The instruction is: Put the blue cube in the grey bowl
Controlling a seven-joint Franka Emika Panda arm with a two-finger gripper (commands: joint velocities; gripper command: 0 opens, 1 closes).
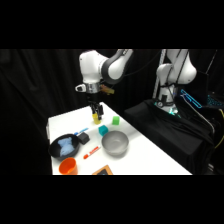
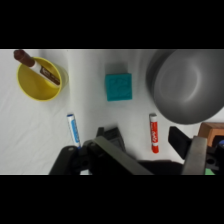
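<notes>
The jaws stand apart with nothing between them, the gripper (image 2: 150, 150) hanging above the white surface (image 2: 35, 130). In the wrist view the blue cube (image 2: 119, 86) sits on the surface just left of the grey bowl (image 2: 187, 85), apart from it. A yellow cup (image 2: 39, 80) with a brown stick (image 2: 37, 66) in it lies further left. A blue marker (image 2: 74, 130) and a red marker (image 2: 154, 133) lie near the fingers. In the side view a black pan (image 1: 64, 146) and an orange cup (image 1: 67, 165) sit at the surface's near left.
</notes>
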